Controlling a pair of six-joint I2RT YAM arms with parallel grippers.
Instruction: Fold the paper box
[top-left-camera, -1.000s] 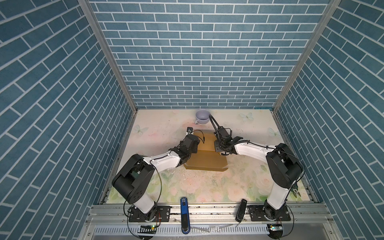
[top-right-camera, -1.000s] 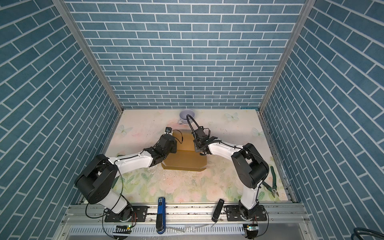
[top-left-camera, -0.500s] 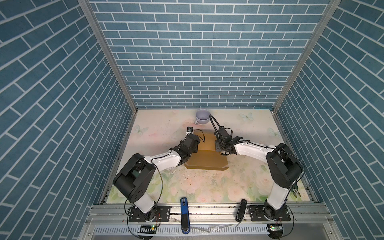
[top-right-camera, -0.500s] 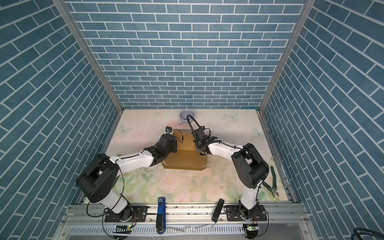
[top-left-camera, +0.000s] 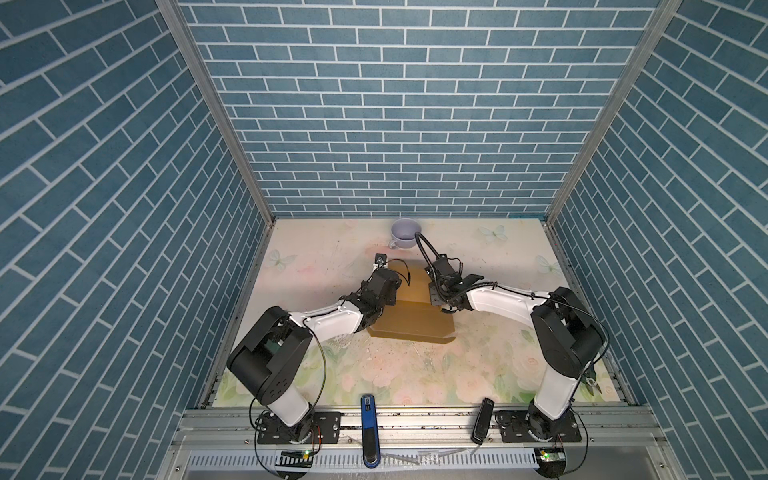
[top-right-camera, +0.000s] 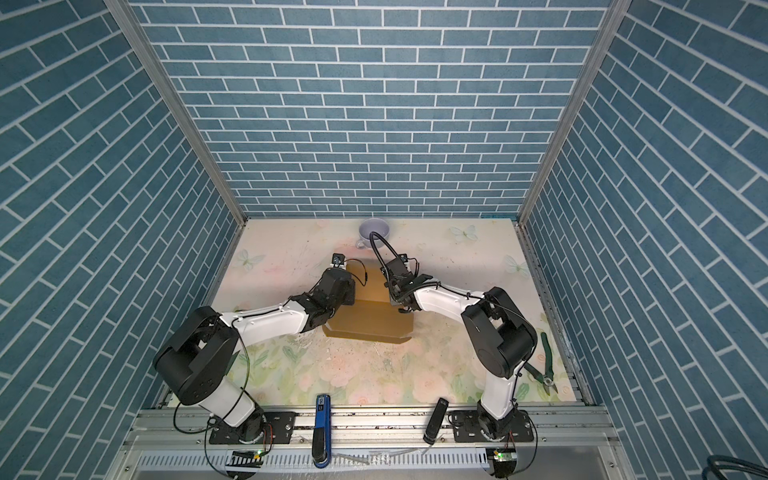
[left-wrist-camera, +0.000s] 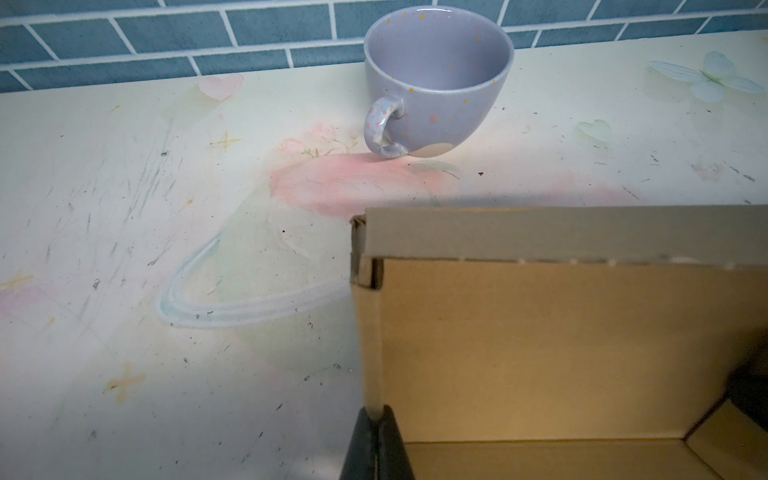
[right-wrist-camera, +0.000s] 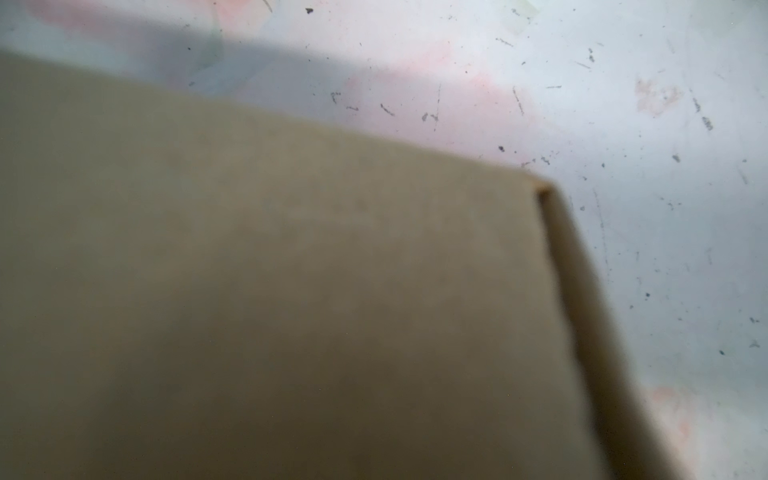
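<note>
The paper box (top-left-camera: 409, 322) (top-right-camera: 365, 322) is plain brown cardboard lying mid-table, with a wide panel reaching toward the front. In the left wrist view I look into its tray (left-wrist-camera: 540, 353), with the far wall folded over. My left gripper (left-wrist-camera: 376, 409) is shut on the top edge of the box's left side wall. My right gripper (top-left-camera: 436, 293) is at the box's right side. A blurred cardboard panel (right-wrist-camera: 291, 291) fills the right wrist view and hides its fingers.
A lavender speckled mug (top-left-camera: 404, 232) (left-wrist-camera: 436, 79) stands upright behind the box near the back wall. Green-handled pliers (top-right-camera: 546, 370) lie at the front right by the right arm's base. A blue tool (top-left-camera: 369, 424) and a black one (top-left-camera: 482, 424) lie on the front rail.
</note>
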